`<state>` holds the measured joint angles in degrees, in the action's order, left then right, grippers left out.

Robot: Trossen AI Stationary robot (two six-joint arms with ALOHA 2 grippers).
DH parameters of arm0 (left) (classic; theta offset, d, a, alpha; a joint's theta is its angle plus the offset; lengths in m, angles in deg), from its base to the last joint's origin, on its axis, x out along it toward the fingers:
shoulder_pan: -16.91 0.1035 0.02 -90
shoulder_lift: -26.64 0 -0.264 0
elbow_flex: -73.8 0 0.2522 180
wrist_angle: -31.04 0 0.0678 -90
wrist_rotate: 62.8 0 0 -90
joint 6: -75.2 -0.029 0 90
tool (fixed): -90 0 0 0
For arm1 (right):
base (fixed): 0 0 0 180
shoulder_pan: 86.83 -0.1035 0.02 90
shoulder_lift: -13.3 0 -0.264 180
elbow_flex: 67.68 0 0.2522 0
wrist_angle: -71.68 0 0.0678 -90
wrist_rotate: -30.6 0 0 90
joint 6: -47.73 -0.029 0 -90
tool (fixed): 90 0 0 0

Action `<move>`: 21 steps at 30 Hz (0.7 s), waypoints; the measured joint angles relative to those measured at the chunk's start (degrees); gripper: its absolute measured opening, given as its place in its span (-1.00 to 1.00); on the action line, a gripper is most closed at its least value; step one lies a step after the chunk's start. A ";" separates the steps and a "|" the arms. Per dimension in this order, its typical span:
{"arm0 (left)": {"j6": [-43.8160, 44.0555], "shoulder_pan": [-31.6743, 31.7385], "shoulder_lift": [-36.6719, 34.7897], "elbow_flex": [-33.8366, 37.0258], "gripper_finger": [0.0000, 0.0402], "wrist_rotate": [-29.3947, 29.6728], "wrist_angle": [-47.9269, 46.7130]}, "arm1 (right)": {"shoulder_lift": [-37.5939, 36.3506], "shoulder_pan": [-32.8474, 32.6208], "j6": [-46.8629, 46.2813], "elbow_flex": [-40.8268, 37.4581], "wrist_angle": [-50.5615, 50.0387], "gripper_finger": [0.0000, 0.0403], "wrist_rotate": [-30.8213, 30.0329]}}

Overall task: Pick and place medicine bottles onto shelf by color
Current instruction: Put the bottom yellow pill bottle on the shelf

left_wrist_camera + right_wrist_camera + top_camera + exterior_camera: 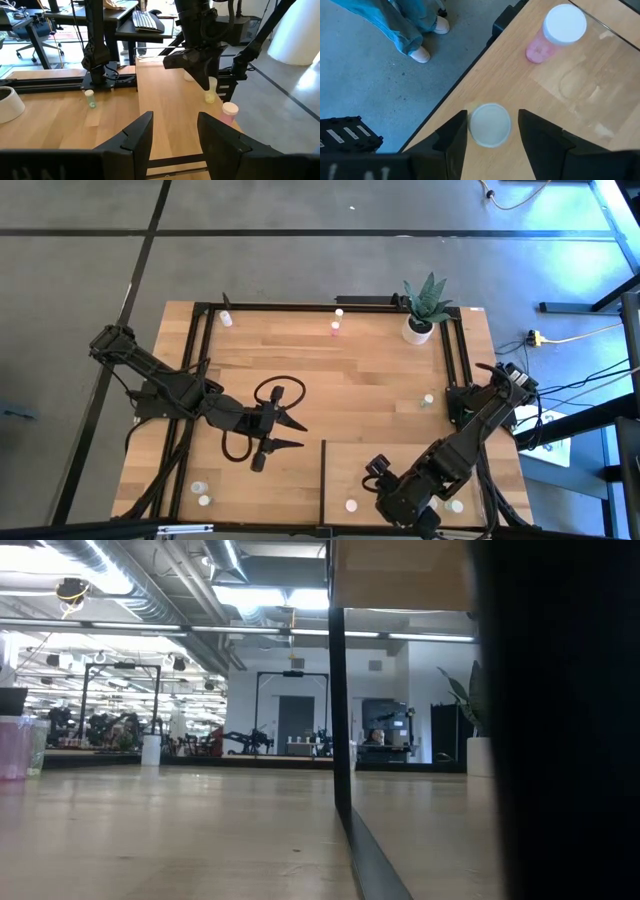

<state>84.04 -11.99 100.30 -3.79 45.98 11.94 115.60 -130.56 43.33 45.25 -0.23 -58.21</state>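
My right gripper (492,135) hangs over the pale wood shelf (480,470) near the table's front edge, pointing steeply down, open. Its fingers stand on either side of a pale yellow bottle (490,125) that stands upright on the shelf (170,95). The left wrist view shows this bottle (211,91) under the right gripper (202,75). A pink bottle with a white cap (555,32) (229,112) (350,505) stands beside it. My left gripper (295,432) (175,135) hovers open over the table's middle left, holding nothing. My right gripper comes at the pale yellow bottle's cap (506,125) from above, slanting. A gap shows between the cap and one finger (530,132). The other finger (457,132) lies right at the cap's edge, and I cannot tell whether it touches. The bottle stands on the shelf.
A green bottle (90,98) (428,400) stands near the right frame. More bottles stand at the far edge (335,330) (226,318) and front left (200,492). A potted plant (425,310) is at the far right. A dark cable loop (275,395) lies by the left gripper. A person's legs (415,30) are beyond the front edge.
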 joint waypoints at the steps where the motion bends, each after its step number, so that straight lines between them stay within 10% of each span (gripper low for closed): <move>1: 0.00 0.00 0.00 0.00 -0.27 0.01 0.00 | -0.10 0.00 0.10 0.00 -0.02 -0.12 0.00; 21: 0.00 0.00 -0.02 0.00 -0.27 0.01 0.02 | -1.86 -0.02 -0.04 0.04 -2.97 -0.12 1.59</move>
<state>84.05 -11.99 100.28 -3.79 45.99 11.96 113.74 -130.58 43.29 45.30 -3.21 -56.62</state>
